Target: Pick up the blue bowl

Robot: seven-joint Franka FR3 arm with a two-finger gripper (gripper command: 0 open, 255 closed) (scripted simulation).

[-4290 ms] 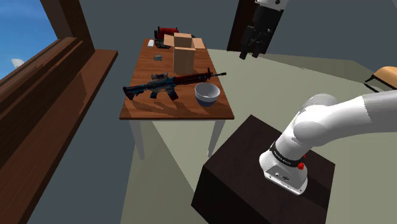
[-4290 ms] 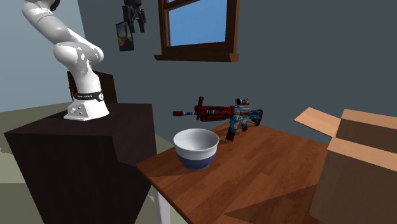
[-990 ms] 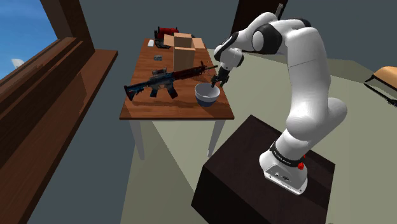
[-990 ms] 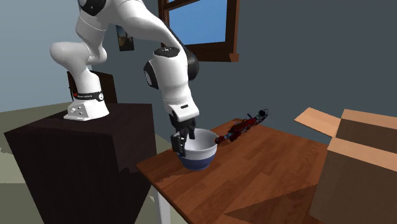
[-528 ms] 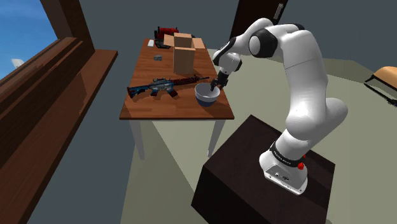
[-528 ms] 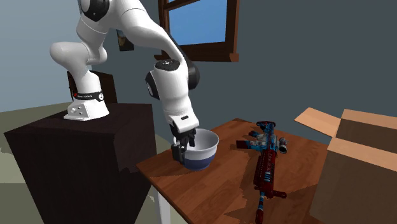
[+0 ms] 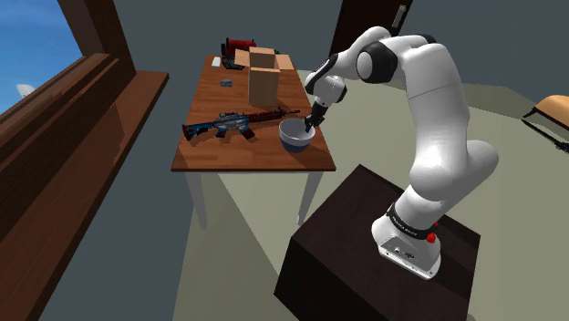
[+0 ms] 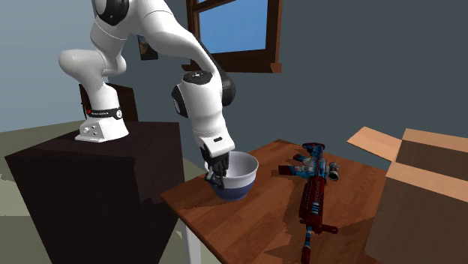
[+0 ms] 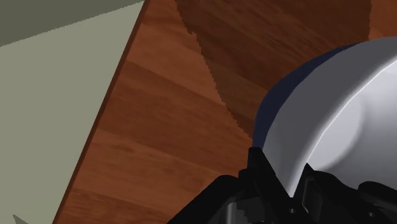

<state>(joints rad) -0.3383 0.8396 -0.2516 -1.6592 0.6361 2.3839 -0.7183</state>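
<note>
Straddling the rim of the bowl (image 8: 241, 178), white inside and blue beneath, the gripper (image 8: 215, 177) is pinching its wall, one finger inside and one outside. The bowl is sitting on the wooden table (image 7: 244, 160) near the rifle (image 7: 239, 123). The lift is probably calling for a slow, vertical rise, since a thin rim may be prone to slipping.

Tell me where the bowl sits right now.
In the shoulder view the bowl sits toward the near right corner of the table, just right of the rifle, with the claw clasping its rim.
</note>
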